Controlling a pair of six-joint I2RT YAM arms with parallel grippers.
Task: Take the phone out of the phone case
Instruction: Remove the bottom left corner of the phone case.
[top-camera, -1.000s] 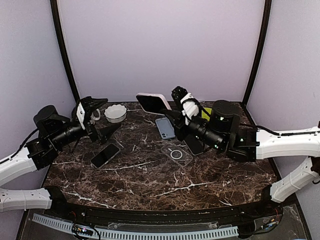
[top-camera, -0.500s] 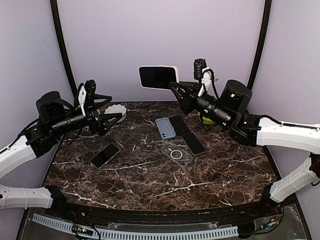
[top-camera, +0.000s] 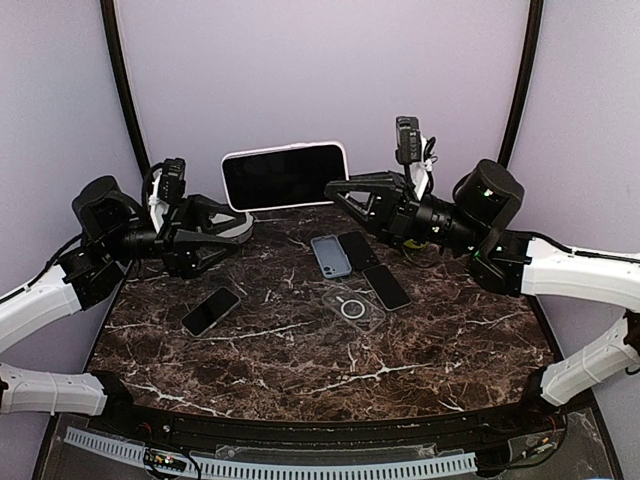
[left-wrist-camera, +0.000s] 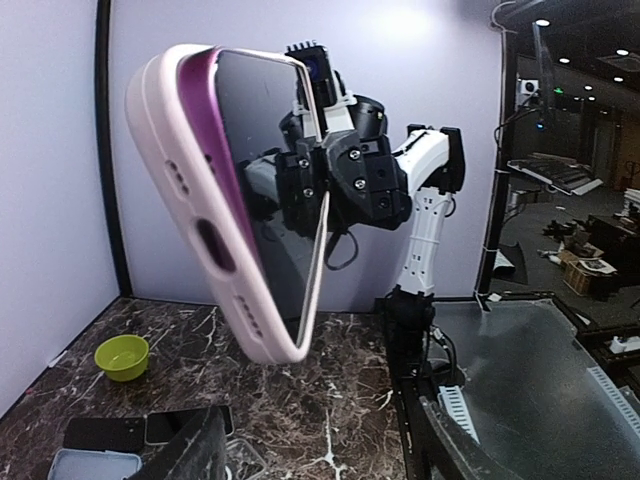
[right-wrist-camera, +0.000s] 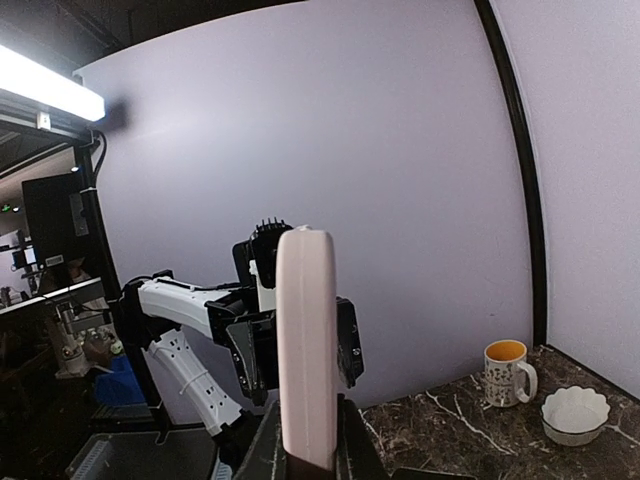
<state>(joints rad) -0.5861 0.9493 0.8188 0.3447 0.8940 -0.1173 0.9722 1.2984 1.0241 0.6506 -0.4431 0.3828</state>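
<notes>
Phone (top-camera: 285, 178) hangs in the air at upper centre of the overhead view, screen toward the camera and long side level, well above the marbled bench (top-camera: 300, 350). The right hand (top-camera: 336, 192) pinches its right end. The left hand (top-camera: 232, 232) sits just below its left end with fingers spread (touching or not, I cannot tell). A clear cover (top-camera: 352, 308) lies on the bench.

From the left wrist, the phone tilts through the upper left, seated in a pale pink case (left-wrist-camera: 190, 230). The right hand grips it from behind. A green bowl (left-wrist-camera: 122, 356) stands at lower left.

From the right wrist, the case is an upright pale bar at centre, its lower end pressed between the right fingers (right-wrist-camera: 268, 455). A mug (right-wrist-camera: 505, 370) and a white bowl (right-wrist-camera: 573, 413) stand at lower right.
</notes>
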